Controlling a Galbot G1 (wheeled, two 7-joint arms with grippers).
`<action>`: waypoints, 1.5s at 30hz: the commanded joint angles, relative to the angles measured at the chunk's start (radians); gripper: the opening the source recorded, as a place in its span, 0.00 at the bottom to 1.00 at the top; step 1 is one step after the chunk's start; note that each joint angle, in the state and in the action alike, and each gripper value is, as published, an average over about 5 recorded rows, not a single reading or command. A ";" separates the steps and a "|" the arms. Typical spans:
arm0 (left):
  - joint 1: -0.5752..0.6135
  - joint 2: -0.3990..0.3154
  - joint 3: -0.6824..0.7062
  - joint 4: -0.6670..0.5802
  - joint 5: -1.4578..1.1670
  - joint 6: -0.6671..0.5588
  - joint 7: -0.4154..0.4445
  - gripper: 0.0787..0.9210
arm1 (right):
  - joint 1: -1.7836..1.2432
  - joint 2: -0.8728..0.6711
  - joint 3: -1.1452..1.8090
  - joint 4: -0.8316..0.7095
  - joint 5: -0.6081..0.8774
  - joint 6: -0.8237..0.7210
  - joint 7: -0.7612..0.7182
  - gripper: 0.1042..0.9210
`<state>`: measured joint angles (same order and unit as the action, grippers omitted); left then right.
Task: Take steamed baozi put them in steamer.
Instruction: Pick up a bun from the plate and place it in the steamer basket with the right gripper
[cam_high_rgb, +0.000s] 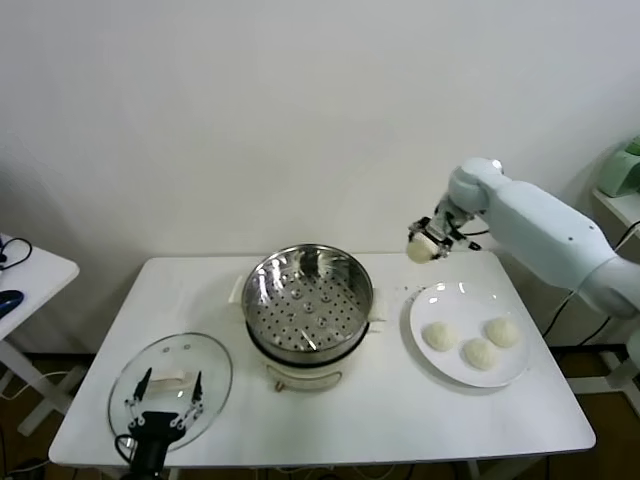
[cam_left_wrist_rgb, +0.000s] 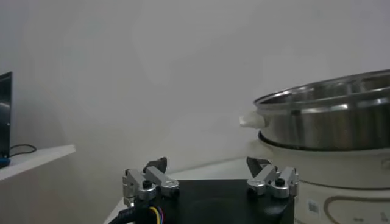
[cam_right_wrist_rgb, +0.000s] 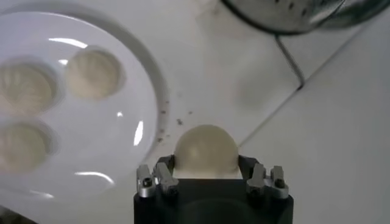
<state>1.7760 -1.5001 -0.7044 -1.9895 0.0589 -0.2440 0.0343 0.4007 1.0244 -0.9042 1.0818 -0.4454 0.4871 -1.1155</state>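
- Currently one bun (cam_high_rgb: 421, 248) is clamped between the fingers of the right gripper (cam_high_rgb: 427, 243), held in the air above the back right of the table (cam_high_rgb: 400, 410), behind the plate (cam_high_rgb: 450, 300) and to the right of the steamer (cam_high_rgb: 308, 300).
- From the right wrist, the held bun (cam_right_wrist_rgb: 205, 150) is seen bulging out past the fingertips, over bare tabletop between the plate rim and the steamer edge.
- Three more buns (cam_high_rgb: 472, 342) are left on the plate: one (cam_high_rgb: 439, 336) toward the steamer, one (cam_high_rgb: 480, 353) at the front, one (cam_high_rgb: 502, 332) to the right, close together.
- Steamer basket is seen with its perforated floor bare, seated on a white cooker base (cam_high_rgb: 305, 375) at the table's centre.
- Cooker's cord (cam_right_wrist_rgb: 289, 58) is seen running across the table near the steamer.
- Glass lid (cam_high_rgb: 170, 388) is laid flat on the front left of the table, apart from the steamer.
- Left gripper (cam_high_rgb: 168, 397) is parked low at the front left edge, over the lid, fingers spread apart and nothing held.
- A second white table (cam_high_rgb: 25, 275) is seen further left.
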 joint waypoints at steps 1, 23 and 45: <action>0.005 0.001 0.000 -0.002 0.005 -0.002 0.004 0.88 | 0.155 0.066 -0.084 0.170 0.001 0.094 0.001 0.71; 0.049 -0.018 0.011 -0.017 -0.014 -0.018 0.004 0.88 | -0.028 0.365 -0.123 0.079 -0.241 0.140 0.010 0.72; 0.043 -0.020 0.004 -0.006 -0.021 -0.016 0.001 0.88 | -0.131 0.374 -0.093 0.006 -0.347 0.156 0.019 0.72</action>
<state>1.8187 -1.5203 -0.7004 -1.9962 0.0382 -0.2610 0.0347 0.2914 1.3890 -1.0036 1.1009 -0.7543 0.6382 -1.0961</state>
